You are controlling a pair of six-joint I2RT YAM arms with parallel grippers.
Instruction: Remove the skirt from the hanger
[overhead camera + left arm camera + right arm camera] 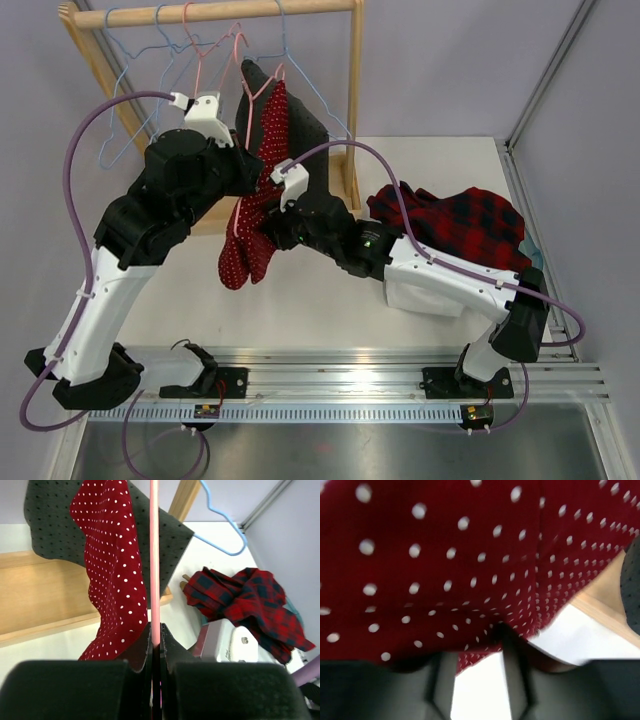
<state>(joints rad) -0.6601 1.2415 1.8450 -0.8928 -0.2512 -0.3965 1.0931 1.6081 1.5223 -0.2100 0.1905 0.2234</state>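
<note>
A red skirt (255,200) with white dots hangs on a pink hanger (154,555) held by the left gripper in front of a wooden rail (220,12) at the back left of the table (330,310). In the left wrist view, the left fingers (140,655) are pressed together on the hanger's thin pink wire. The wire runs straight up from between them, and the skirt hangs just to the left of it.

In the right wrist view, the skirt fills most of the frame. Part of it drapes across the tips of the right fingers (517,680). These stand apart, with the white table showing through the gap between them and a fold of red cloth at the top of that gap.

A dark grey dotted garment (305,125) hangs just behind the skirt. A red and dark plaid cloth (460,220) lies heaped on the table to the right, well apart from the skirt.

The left arm (110,290) rises from its base and bends right towards the hanger. The right arm (440,275) stretches low and leftwards to the skirt's lower half.
</note>
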